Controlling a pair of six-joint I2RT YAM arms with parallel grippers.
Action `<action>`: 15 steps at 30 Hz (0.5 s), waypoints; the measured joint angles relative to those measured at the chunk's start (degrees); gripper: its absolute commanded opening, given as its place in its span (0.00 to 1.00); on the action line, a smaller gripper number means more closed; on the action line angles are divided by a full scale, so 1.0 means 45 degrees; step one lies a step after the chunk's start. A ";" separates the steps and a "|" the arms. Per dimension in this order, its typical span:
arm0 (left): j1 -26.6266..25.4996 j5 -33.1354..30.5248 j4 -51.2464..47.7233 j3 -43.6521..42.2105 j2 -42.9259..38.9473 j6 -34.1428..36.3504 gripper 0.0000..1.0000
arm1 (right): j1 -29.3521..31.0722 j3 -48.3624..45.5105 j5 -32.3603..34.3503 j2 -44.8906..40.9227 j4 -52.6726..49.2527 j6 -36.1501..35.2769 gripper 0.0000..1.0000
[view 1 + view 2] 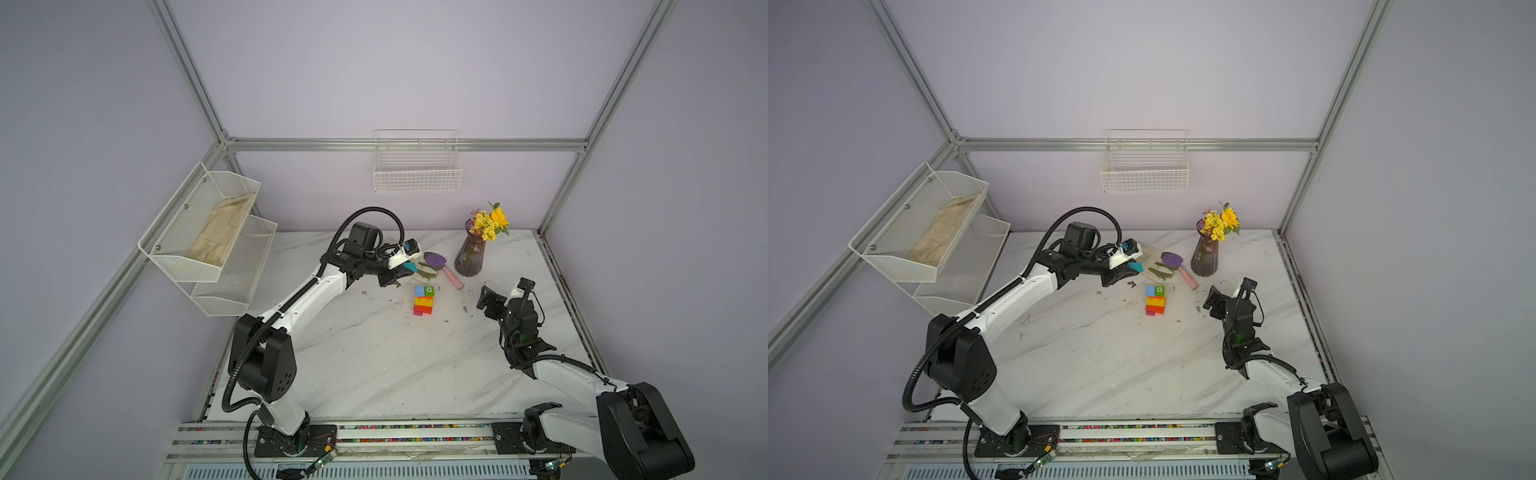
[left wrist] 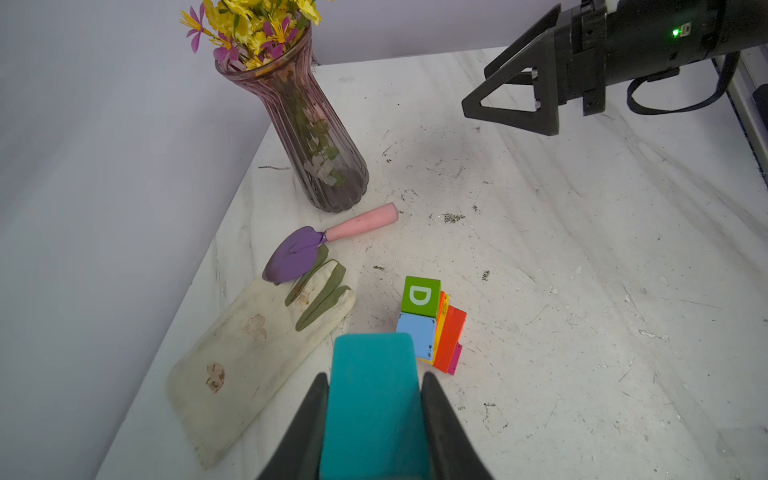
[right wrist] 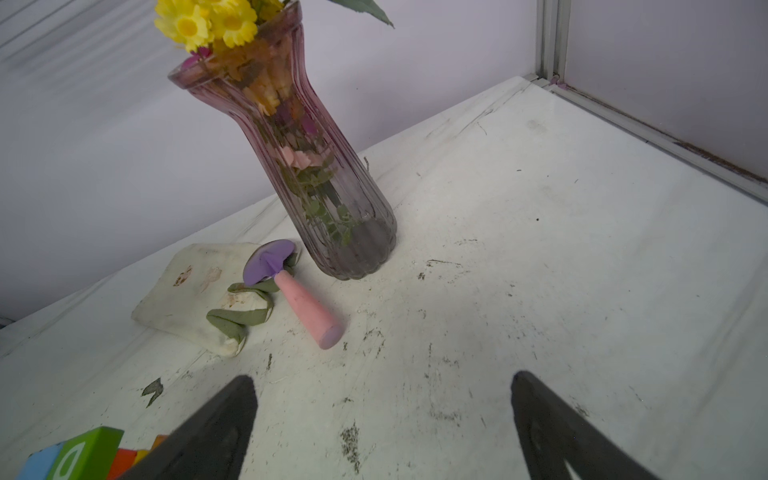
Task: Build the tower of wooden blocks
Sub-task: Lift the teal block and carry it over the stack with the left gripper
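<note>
The tower [image 1: 424,300] [image 1: 1155,300] stands mid-table: a green block marked D [image 2: 420,296] and a light blue block [image 2: 417,334] lie side by side on top of yellow, orange, red and magenta blocks. My left gripper [image 2: 374,376] [image 1: 401,274] is shut on a teal block [image 2: 374,399] [image 1: 409,266] [image 1: 1136,267] and hovers just behind and left of the tower. To the tower's right, my right gripper [image 3: 380,378] [image 1: 482,298] [image 2: 478,89] hangs open over bare table with nothing between its fingers. The tower's corner [image 3: 83,457] shows in the right wrist view.
A purple ribbed vase [image 1: 471,257] with yellow flowers stands behind the tower. A purple trowel with a pink handle [image 1: 442,268] lies on a soiled white glove [image 2: 257,353] beside it. A wire basket [image 1: 417,166] hangs on the back wall, and mesh shelves [image 1: 208,232] on the left wall.
</note>
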 measured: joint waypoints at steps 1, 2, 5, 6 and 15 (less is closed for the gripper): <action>-0.0015 0.0029 -0.0107 0.0175 0.0131 0.0083 0.00 | 0.0000 0.0029 0.0000 0.0160 0.0083 -0.0015 0.97; -0.0034 0.0044 -0.0223 0.0359 0.0287 0.0136 0.00 | 0.0000 0.0034 0.0005 0.0267 0.0136 -0.0029 0.97; -0.0136 0.0039 -0.0627 0.0971 0.0801 0.0369 0.00 | 0.0000 0.0034 0.0015 0.0316 0.0301 -0.0068 0.97; -0.0194 0.0039 -0.0763 0.1171 0.0996 0.0432 0.00 | 0.0000 0.0039 0.0019 0.0316 0.0379 -0.0078 0.97; -0.0860 0.0024 -0.2288 0.2467 0.2754 0.1477 0.00 | 0.0000 0.0087 0.0063 0.0457 0.0636 -0.0102 0.97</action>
